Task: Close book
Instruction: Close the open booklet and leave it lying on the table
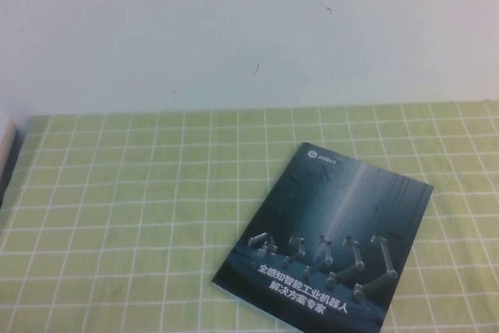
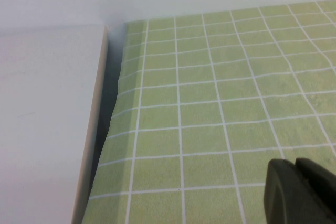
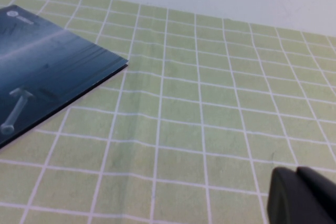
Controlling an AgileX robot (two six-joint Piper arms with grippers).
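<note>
Left tool point(image 2: 297, 184) and right tool point(image 3: 299, 192): only dark tips show, apparently holding nothing.
Spread or pressed together cannot be told. Left hangs over checked cloth point(image 2: 210, 103) near the desk's point(image 1: 117, 216) left edge; right over cloth beside the closed book point(image 1: 323, 243), lying cover-up toward the desk's near right corner.

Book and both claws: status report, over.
Left claw over cloth near table's left edge. Right claw over cloth beside book. Book closed, flat, cover up. Nothing on its cover.
</note>
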